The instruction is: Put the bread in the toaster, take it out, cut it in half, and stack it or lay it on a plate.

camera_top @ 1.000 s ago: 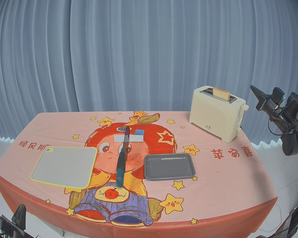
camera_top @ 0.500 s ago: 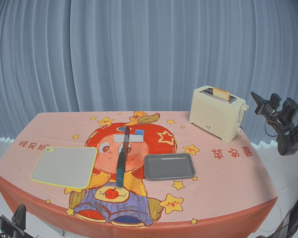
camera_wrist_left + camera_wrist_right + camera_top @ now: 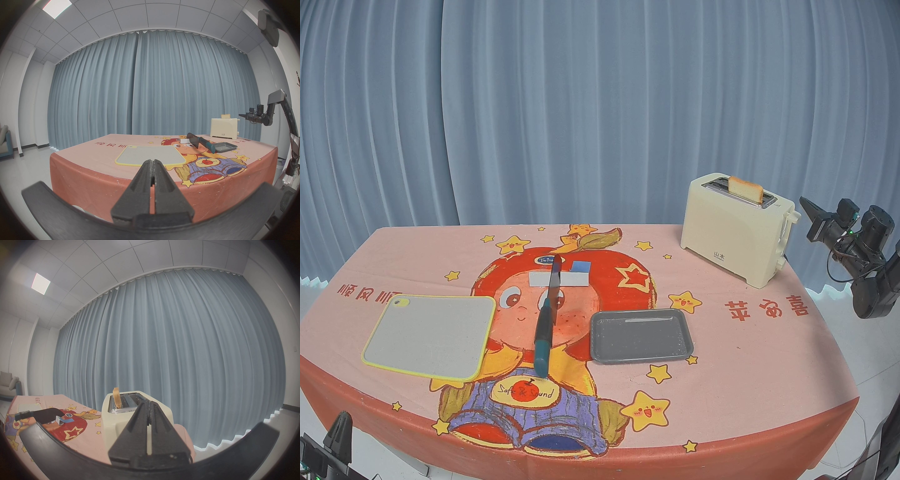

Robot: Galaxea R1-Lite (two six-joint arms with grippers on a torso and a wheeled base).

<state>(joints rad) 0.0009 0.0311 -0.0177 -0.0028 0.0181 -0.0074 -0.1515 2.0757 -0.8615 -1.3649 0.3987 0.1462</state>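
**Bread stands ready in toaster, both pincers shut and empty**

At the table's (image 3: 737,375) near left corner, just below its edge, the left gripper (image 3: 153,164) hangs with its two fingers pressed together, holding nothing and touching nothing. On the cloth beyond it, a yellow-rimmed cutting board (image 3: 430,335) lies by the near left edge. A knife (image 3: 545,325) lies mid-table with its handle toward the near edge, and a grey plate (image 3: 637,359) sits just beside it on the right. At the far right corner stands the toaster (image 3: 734,234). The bread (image 3: 745,189), browned, pokes upright out of one of the toaster's slots.

Off the table's right edge, level with the toaster's top and near it but apart from it, the right gripper (image 3: 805,204) points at the appliance. Its fingers are closed on each other with nothing between them.

The step in hand appears to be pushing down the toaster's lever to lower the slice. To do it well, the right pincer would have to stay shut. It should then come in over the lever and press on it from above. Pushing the lever straight down, all the way, would lower the slice into the slot.
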